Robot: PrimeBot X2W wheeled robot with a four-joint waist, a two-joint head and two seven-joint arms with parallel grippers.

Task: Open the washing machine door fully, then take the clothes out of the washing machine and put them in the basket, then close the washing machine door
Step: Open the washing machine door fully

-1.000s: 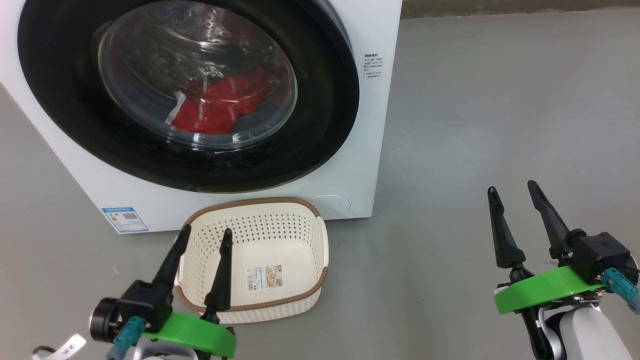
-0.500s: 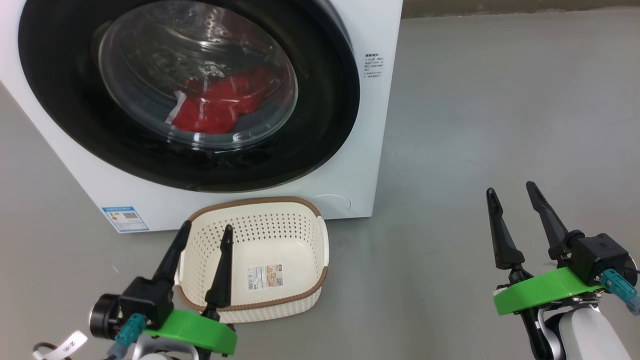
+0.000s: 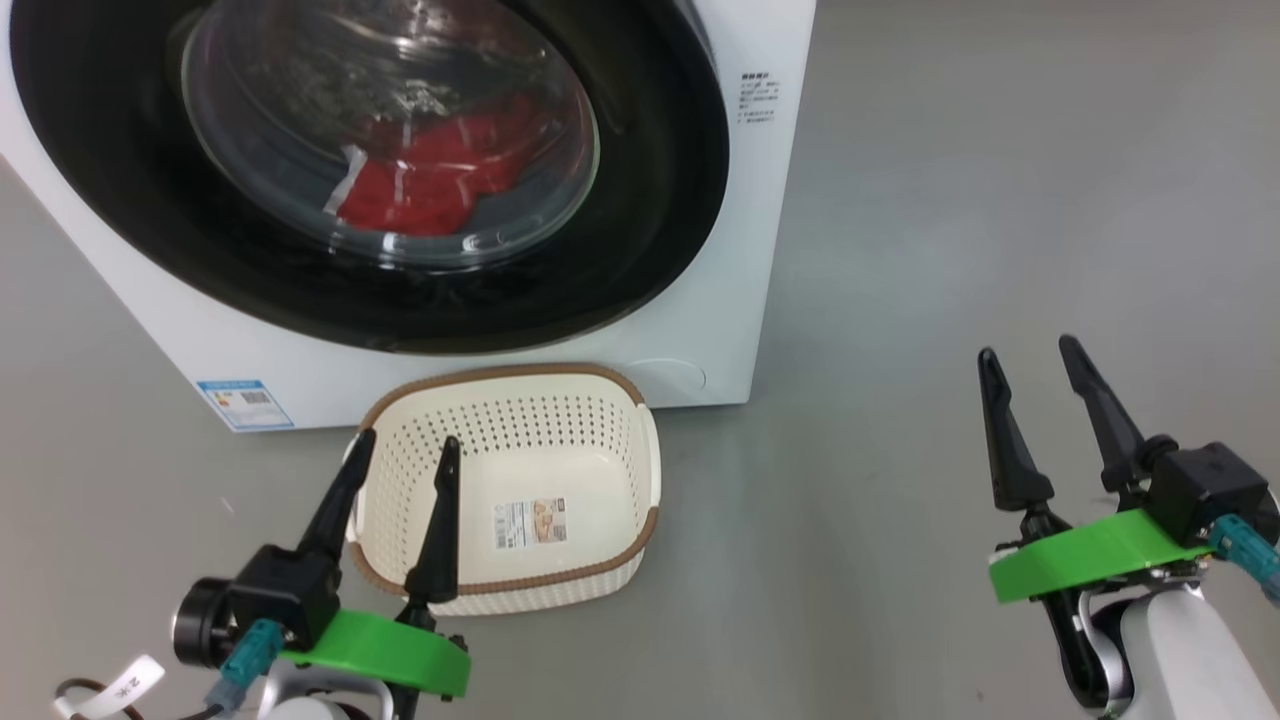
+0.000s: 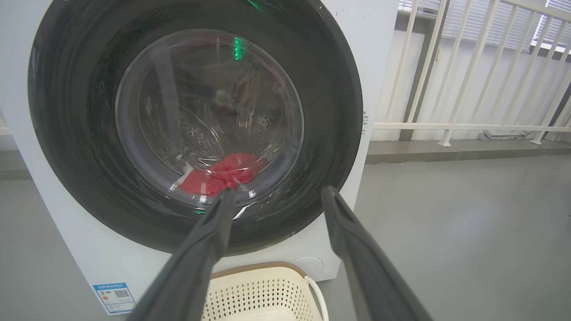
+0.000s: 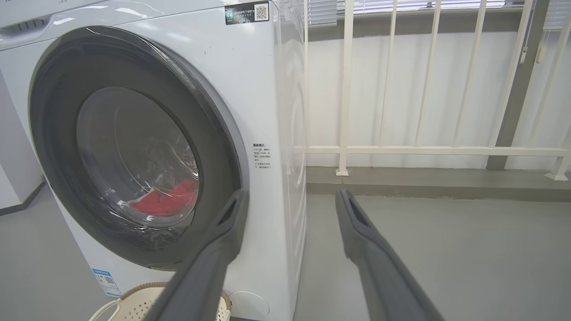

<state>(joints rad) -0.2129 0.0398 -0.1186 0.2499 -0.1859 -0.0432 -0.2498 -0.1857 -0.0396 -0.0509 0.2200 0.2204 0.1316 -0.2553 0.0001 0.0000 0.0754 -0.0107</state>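
The white washing machine point(image 3: 700, 300) stands ahead with its round black-rimmed door point(image 3: 650, 200) shut against the front. Red clothes point(image 3: 430, 180) lie in the drum behind the glass; they also show red through the door point(image 4: 221, 174) in the left wrist view and again as clothes point(image 5: 167, 203) in the right wrist view. The cream basket point(image 3: 600, 560) sits on the floor below the door, holding nothing. My left gripper point(image 3: 403, 438) hovers open over the basket's near left corner. My right gripper point(image 3: 1028, 350) stands open over bare floor, right of the machine.
Grey floor point(image 3: 950, 250) stretches to the right of the machine. A white railing point(image 5: 401, 147) and wall stand behind that space. A blue sticker point(image 3: 243, 402) marks the machine's lower left front.
The head camera has tilted and shifted a little, so the machine and basket sit higher in view. Both grippers stay open in about the same places.
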